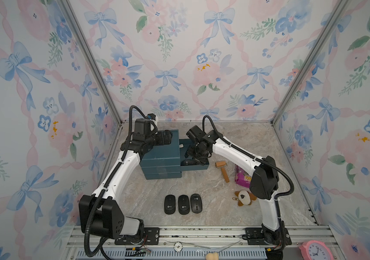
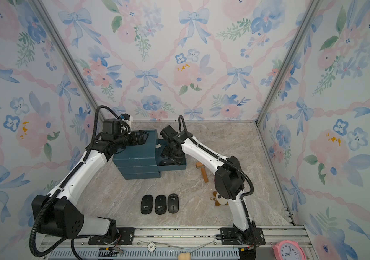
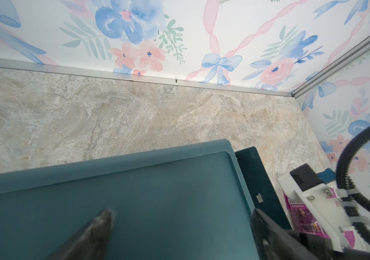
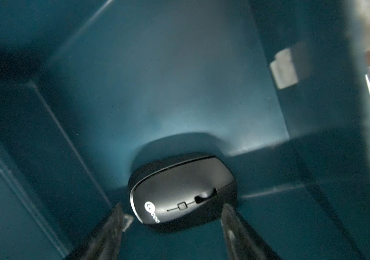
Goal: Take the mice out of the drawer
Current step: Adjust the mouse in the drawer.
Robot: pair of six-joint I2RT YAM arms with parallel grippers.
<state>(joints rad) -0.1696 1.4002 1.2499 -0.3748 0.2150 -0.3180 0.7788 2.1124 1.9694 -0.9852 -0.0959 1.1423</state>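
Centrally in both top views, the drawer (image 1: 195,167) was seen open beside the cabinet (image 1: 163,157). The right gripper (image 4: 172,205) was seen inside it, jaws apart, with a black mouse (image 4: 182,191) just beyond the tips, close against a drawer wall; bare floor was seen past it. Three mice (image 1: 184,204) were lined up on the table (image 1: 145,202), lower centre, well apart from the drawer. The left gripper (image 3: 182,211) was held over the cabinet top, jaws spread on nothing.

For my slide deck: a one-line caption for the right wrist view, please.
Open right gripper framing a matte black oval computer mouse inside the dark teal plastic drawer.
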